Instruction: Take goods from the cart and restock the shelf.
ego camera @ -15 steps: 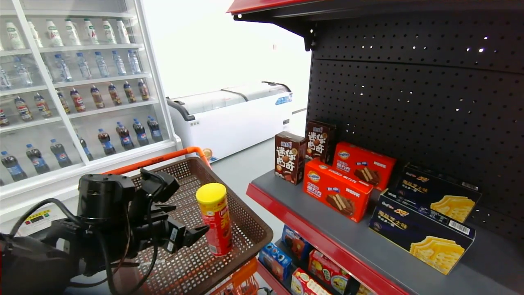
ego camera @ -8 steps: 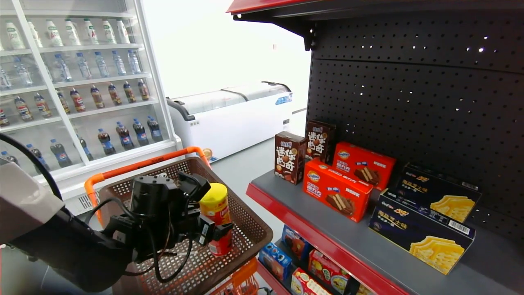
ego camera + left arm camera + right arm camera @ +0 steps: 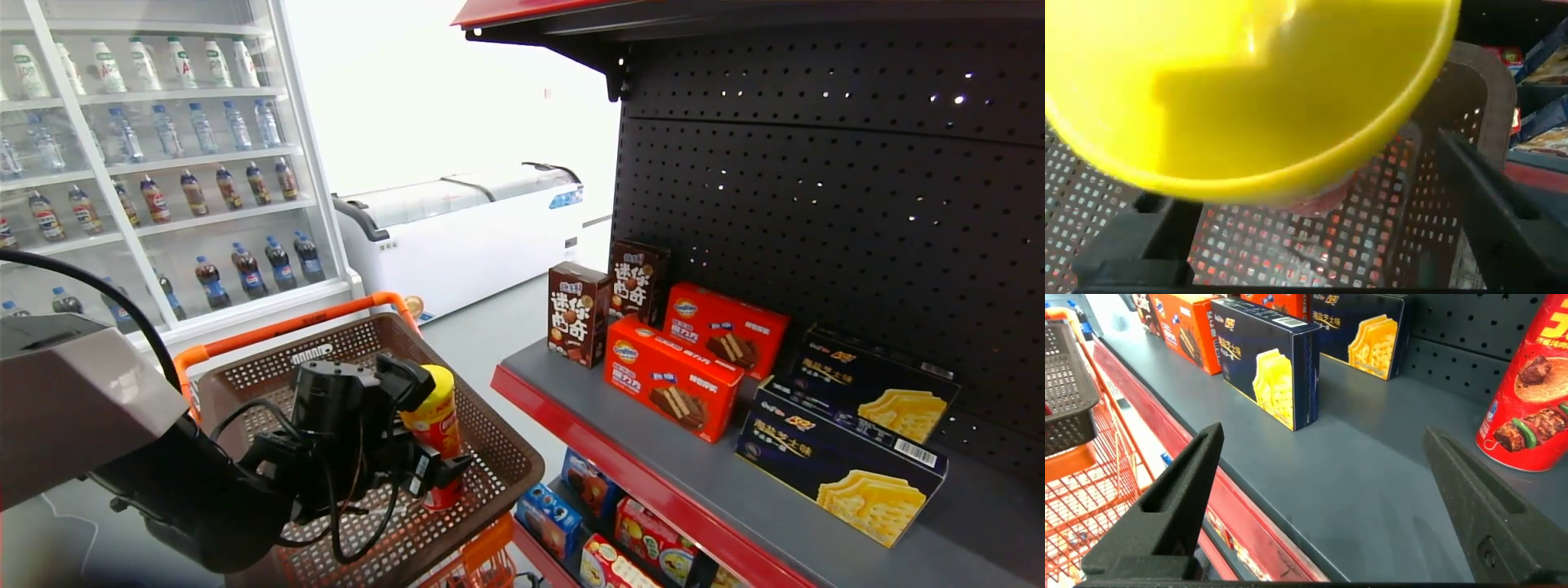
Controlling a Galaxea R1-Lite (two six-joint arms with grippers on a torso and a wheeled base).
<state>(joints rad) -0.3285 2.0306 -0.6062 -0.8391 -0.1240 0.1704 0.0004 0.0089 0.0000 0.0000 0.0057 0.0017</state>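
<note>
A chip can point(image 3: 438, 398) with a yellow lid and red body stands upright in the cart's brown mesh basket point(image 3: 522, 467). My left gripper point(image 3: 445, 429) is open, with one finger on each side of the can at mid-height. In the left wrist view the yellow lid point(image 3: 1249, 90) looms close, and the left gripper point(image 3: 1315, 212) has dark fingers point(image 3: 1503, 216) on either side of it. My right gripper point(image 3: 1323, 437) hangs open over the grey shelf board point(image 3: 1372, 506), holding nothing. A second red chip can point(image 3: 1535, 400) stands on that shelf beside it.
The shelf point(image 3: 571, 384) holds brown boxes point(image 3: 578, 314), red boxes point(image 3: 669, 376) and navy cracker boxes point(image 3: 841, 465), with a pegboard behind. More packs sit on the lower shelf point(image 3: 604, 523). The cart's orange handle point(image 3: 277, 327) faces a drinks fridge point(image 3: 147, 163) and a chest freezer point(image 3: 465, 229).
My left arm has moved forward and to the right. Its gripper went from beside the can to straddling it. The can has not moved.
</note>
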